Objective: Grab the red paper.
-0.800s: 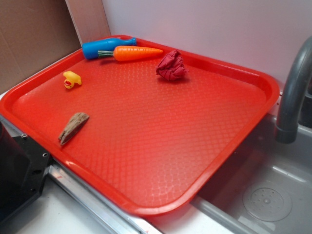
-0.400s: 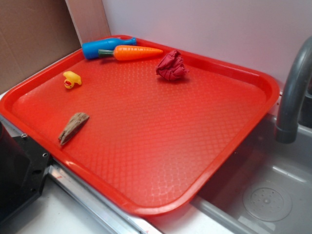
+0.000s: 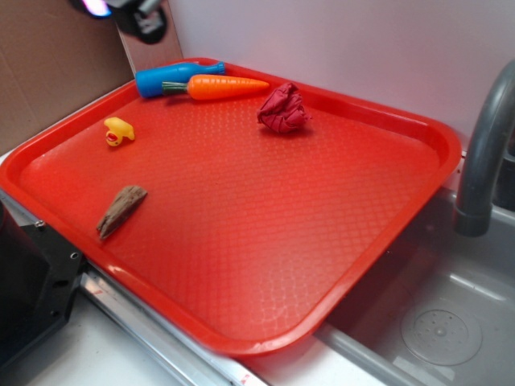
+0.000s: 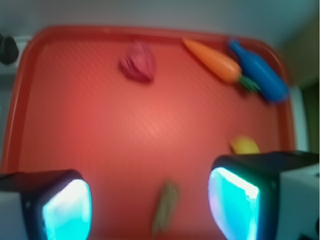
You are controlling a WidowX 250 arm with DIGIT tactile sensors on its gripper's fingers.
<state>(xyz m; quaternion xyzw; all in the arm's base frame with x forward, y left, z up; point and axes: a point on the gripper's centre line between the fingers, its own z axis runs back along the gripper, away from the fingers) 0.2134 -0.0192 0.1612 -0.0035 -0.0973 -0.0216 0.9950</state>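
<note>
Only a dark, blurred bit of the robot arm (image 3: 137, 16) shows at the top left edge of the exterior view, cut off by the frame. The wrist view is soft and out of focus. In it the tool (image 4: 150, 205) hangs above the near part of the red tray (image 3: 386, 233), its two glowing pads (image 4: 65, 210) wide apart with nothing between them.

The red paper (image 3: 282, 109) lies on the tray floor near the far rim, a crumpled, roughly ball-shaped wad with no clear long axis or pointing direction. Nothing touches it and it sits in the open.

Just to its left in the exterior view lies the orange toy carrot (image 3: 225, 87), its tip pointing toward the paper but apart from it. A blue toy bottle (image 3: 173, 78) lies beside the carrot in the far corner. A yellow toy duck (image 3: 119, 130) sits near the left rim, and a brown sliver of wood (image 3: 121, 211) lies closer to the front. A grey faucet (image 3: 483, 153) rises at the right over a sink basin (image 3: 442, 322).
</note>
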